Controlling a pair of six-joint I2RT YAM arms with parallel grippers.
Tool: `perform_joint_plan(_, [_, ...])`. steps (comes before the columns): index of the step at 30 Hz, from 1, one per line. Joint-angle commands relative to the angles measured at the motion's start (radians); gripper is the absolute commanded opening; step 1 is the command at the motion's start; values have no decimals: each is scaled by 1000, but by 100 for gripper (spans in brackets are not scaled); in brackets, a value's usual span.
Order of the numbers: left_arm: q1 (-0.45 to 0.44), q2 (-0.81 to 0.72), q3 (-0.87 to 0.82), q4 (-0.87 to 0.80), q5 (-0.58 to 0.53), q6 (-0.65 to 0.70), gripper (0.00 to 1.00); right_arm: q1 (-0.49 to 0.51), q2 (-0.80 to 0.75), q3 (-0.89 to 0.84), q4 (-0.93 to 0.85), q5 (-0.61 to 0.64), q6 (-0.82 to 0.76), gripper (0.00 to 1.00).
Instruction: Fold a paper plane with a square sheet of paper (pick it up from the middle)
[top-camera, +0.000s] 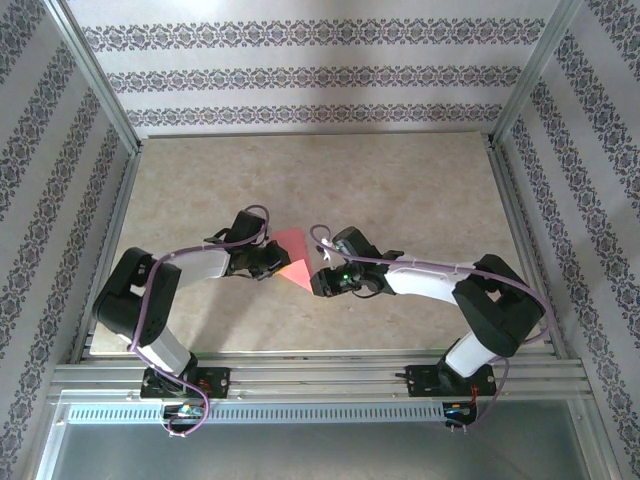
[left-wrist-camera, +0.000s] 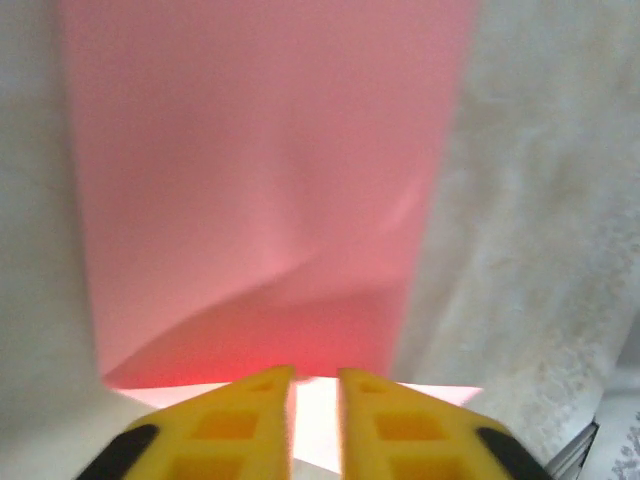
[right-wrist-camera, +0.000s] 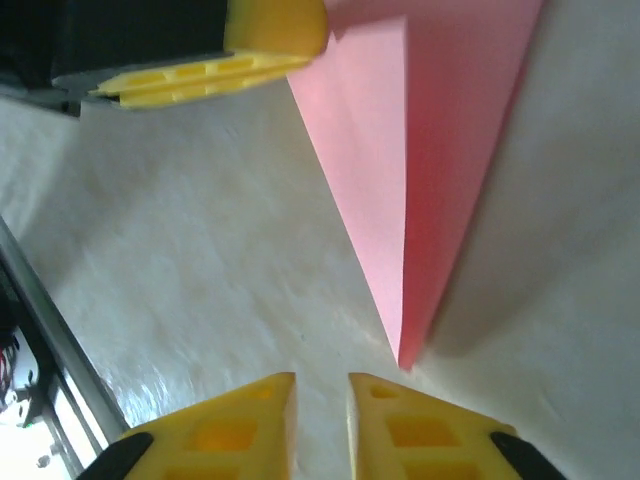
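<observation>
The left gripper (left-wrist-camera: 315, 388), its yellow fingers parted by a narrow slit, sits at the left side of the narrow pink-red folded paper plane (right-wrist-camera: 420, 170). The plane lies on the beige marbled table (top-camera: 400, 190) between the two arms, its sharp tip pointing toward the near edge. The front flap's edge reaches the slit, but a gap this wide probably pinches nothing. A sideways nudge from these fingers could skate the light paper across the smooth surface or spring a crease open. The paper bulges near its ridge, which suggests soft folds. Just off the tip, the right gripper (right-wrist-camera: 320, 385) holds nothing, fingers slightly apart. Moving forward, it could crumple the point or push the plane askew.
</observation>
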Motion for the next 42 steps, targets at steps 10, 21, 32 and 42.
perform_joint_plan(10, [76,-217,-160,5,-8,-3,46,-27,116,152,63,82,93,33])
perform_joint_plan(21, [77,-141,-213,206,126,85,54,-30,158,191,9,119,77,26])
perform_joint_plan(32, [77,-38,-199,348,199,31,54,-33,218,228,-55,142,63,27])
perform_joint_plan(42, [79,14,-198,449,245,-1,41,-39,246,231,-67,145,65,26])
